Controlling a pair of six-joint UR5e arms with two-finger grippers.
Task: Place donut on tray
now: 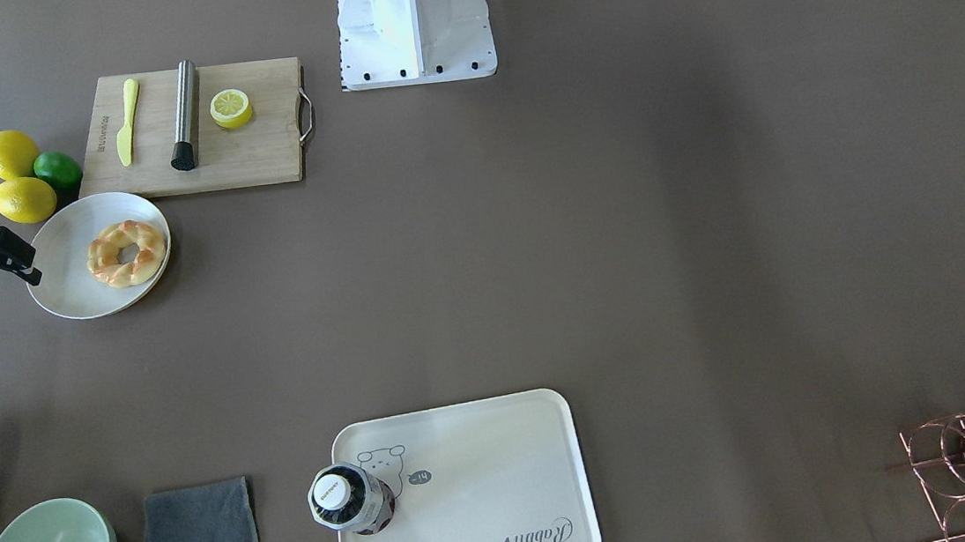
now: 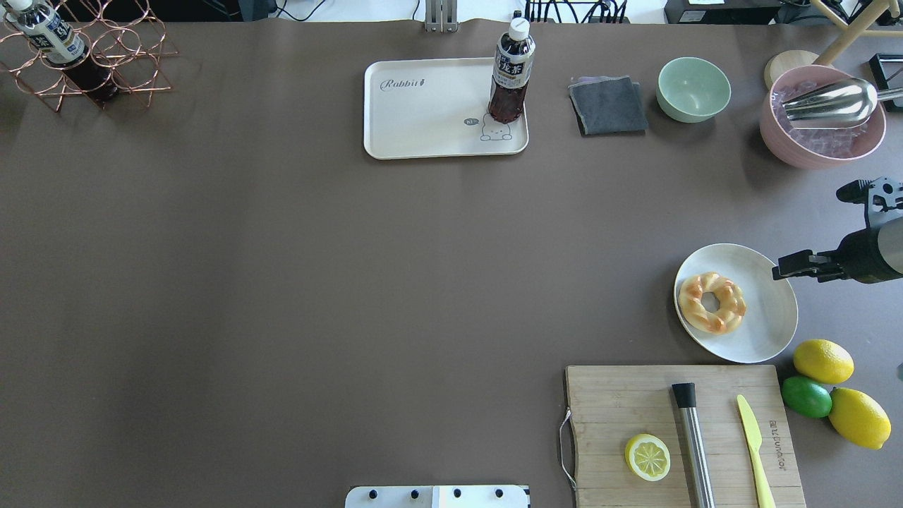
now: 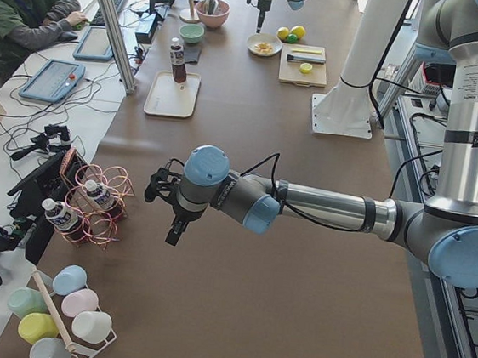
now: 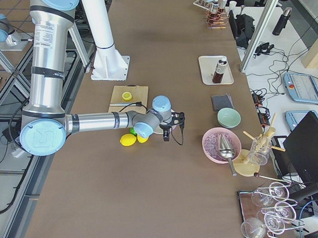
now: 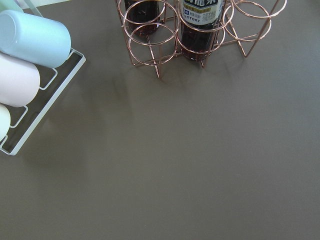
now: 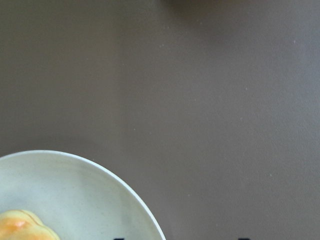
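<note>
The donut (image 2: 711,302) lies on a plate (image 2: 772,321) (beside the cutting board (image 2: 614,409)), well apart from the tray (image 2: 423,116).

A copper wire rack (image 5: 160,60) holds two dark bottles (image 5: 200,31), perhaps tea; pastel cups (image 5: 34,38) lie at left.

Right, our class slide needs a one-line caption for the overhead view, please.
Right gripper poised by the plate holding the donut; a bottle stands on the tray.
</note>
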